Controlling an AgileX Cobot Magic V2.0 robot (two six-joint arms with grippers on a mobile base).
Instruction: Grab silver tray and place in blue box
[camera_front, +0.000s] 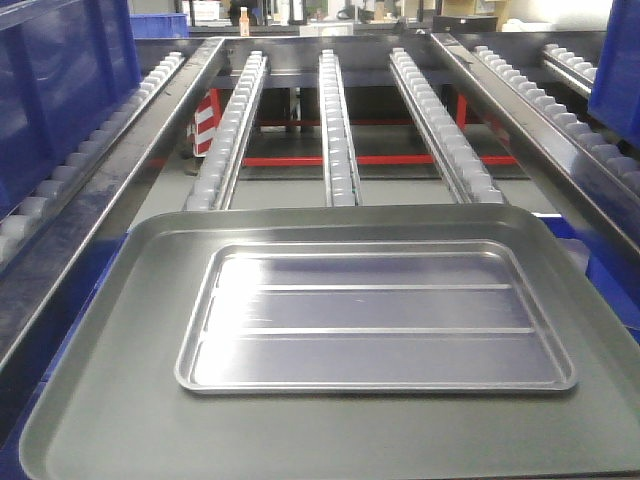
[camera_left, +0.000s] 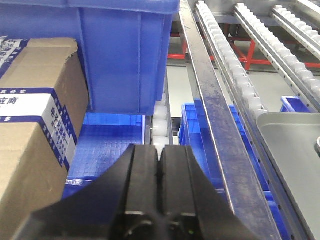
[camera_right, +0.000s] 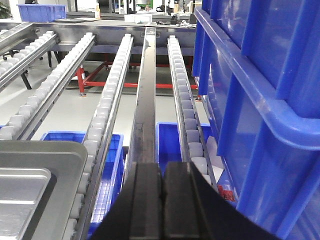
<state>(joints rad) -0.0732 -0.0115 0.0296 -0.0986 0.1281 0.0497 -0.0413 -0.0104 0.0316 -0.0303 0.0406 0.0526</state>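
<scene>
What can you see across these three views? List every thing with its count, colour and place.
silver tray: one, shiny silver, lying inside the grey tray
grey tray: one, dull grey, nearest the front camera, under the silver tray
blue boxes: two, deep blue, one at each side of the trays
roller rails: several, pale rollers in metal, running away beyond the trays
low blue bins: at least two, blue, beneath the rails
cardboard boxes: seemingly two, brown, far left in the left wrist view
red frame bars: red, below the rails
left gripper: one, black, shut, empty
right gripper: one, black, shut, empty
</scene>
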